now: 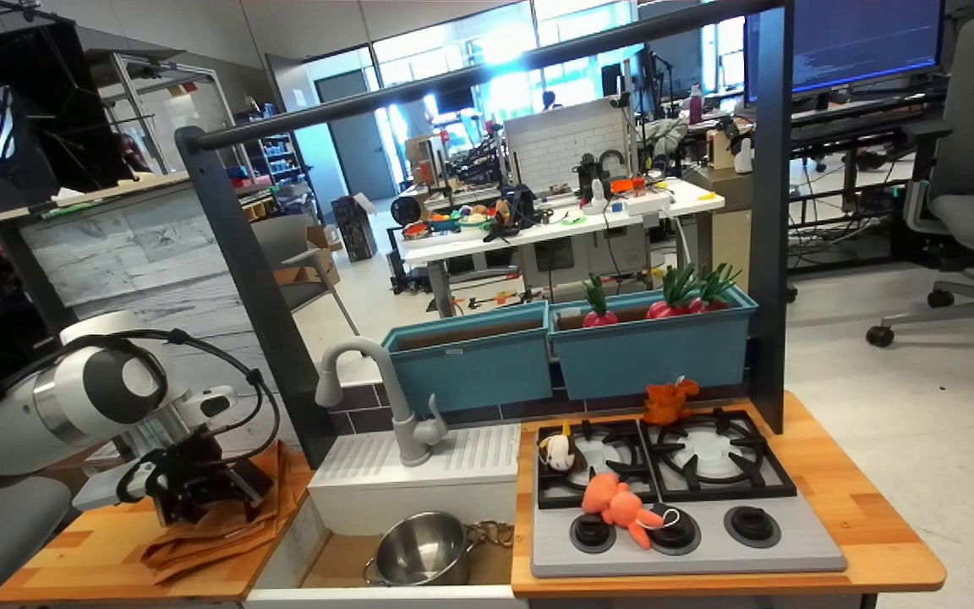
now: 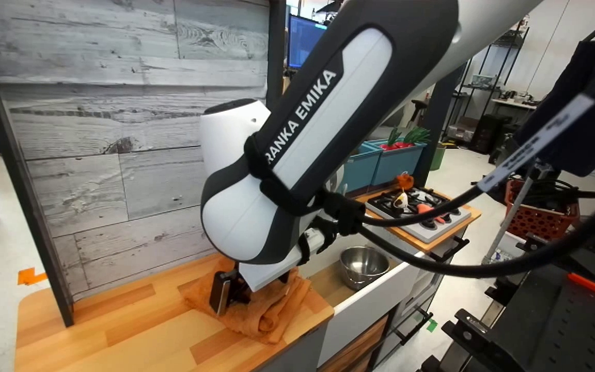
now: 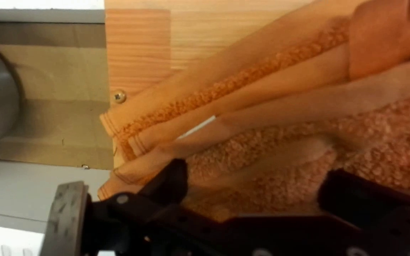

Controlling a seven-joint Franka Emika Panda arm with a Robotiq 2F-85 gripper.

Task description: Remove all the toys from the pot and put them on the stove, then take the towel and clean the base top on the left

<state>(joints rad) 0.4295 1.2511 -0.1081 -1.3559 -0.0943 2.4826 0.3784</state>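
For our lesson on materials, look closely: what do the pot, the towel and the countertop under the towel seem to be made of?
Pot: metal, probably stainless steel, shiny; silvery with bright reflections.
Towel: fabric, perhaps cotton or microfibre, matte; a fuzzy pile and folds show in the wrist view.
Countertop: looks like wood, smooth; grain and joined blocks show, though printed laminate is possible.
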